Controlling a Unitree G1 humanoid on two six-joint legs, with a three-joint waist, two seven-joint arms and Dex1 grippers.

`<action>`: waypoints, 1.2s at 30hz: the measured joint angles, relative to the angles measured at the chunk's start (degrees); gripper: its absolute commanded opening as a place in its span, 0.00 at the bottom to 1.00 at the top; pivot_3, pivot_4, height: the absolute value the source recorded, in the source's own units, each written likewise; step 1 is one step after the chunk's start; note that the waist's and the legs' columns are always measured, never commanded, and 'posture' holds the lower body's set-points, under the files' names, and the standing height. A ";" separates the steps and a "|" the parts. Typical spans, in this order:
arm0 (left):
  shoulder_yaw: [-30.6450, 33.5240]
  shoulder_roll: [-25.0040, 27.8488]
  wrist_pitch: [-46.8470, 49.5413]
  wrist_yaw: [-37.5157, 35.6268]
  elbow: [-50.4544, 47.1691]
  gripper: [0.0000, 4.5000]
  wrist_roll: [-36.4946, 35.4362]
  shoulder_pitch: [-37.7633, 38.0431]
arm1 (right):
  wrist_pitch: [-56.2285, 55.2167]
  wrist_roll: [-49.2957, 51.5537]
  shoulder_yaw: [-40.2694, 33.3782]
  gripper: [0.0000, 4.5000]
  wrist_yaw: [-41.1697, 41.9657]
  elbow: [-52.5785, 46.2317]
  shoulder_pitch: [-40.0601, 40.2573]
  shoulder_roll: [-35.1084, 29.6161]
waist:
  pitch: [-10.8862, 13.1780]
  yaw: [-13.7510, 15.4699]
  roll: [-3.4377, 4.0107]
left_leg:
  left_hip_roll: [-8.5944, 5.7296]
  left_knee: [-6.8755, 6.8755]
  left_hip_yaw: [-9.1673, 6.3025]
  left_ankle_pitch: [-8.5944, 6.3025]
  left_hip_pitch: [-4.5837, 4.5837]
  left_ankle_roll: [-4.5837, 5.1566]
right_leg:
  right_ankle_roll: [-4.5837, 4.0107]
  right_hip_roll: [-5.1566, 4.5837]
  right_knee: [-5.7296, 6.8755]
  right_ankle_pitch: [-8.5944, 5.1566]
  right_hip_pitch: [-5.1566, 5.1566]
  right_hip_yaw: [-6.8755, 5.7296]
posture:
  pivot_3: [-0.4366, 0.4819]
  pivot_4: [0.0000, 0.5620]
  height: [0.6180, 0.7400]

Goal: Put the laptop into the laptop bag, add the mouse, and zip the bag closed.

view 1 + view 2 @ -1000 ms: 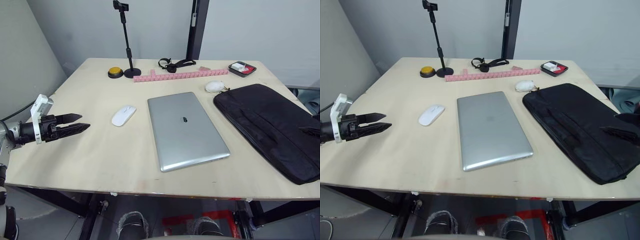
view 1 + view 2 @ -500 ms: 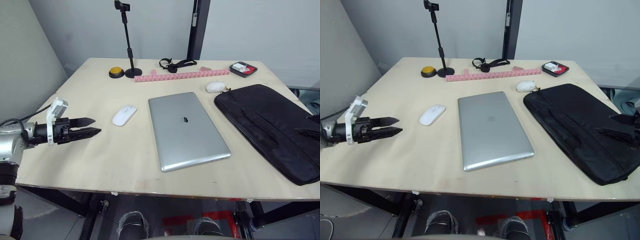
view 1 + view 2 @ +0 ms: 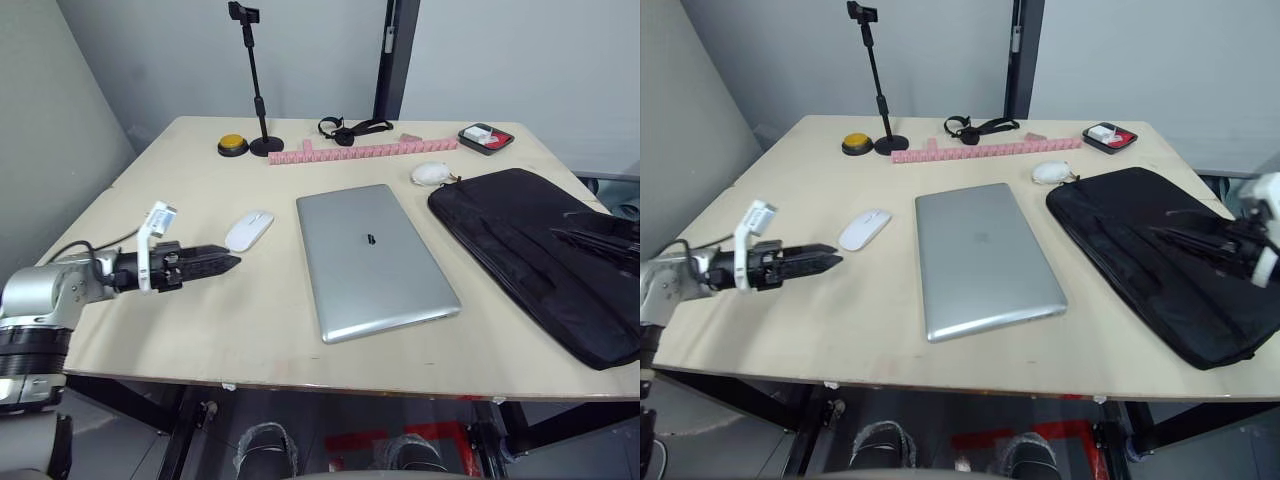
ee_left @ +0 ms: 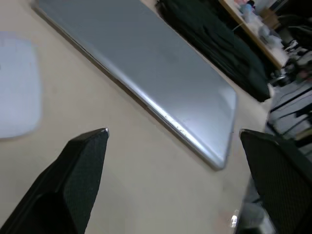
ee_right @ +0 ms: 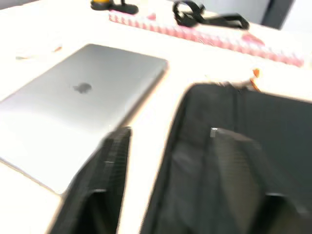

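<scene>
Even, soft overhead light, faint shadows; right wrist view motion-blurred, overexposed table (image 5: pixel 161 117).

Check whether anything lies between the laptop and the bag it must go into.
Nothing visible does. The laptop lies flat mid-table, the bag beside it on the robot's right, with bare tabletop between them. The right claw hovers over the bag.

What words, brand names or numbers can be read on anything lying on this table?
No text can be read.
Laptop: a small dark logo at the middle of the lid, no letters.
Small tray at the far corner: red and white items, any print too small to read.
Laptop bag: no label visible.
</scene>
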 measured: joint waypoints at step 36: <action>1.58 -22.63 7.18 19.45 32.05 1.00 4.84 -23.26 | 18.93 -39.46 46.10 0.01 -39.45 8.41 -31.10 29.57 | 0.01 -0.07 0.02 | -0.05 -0.27 -0.48 0.24 -0.18 -0.62 | 0.02 -0.02 -0.47 0.00 0.35 -0.45 | 0.48 0.27 0.99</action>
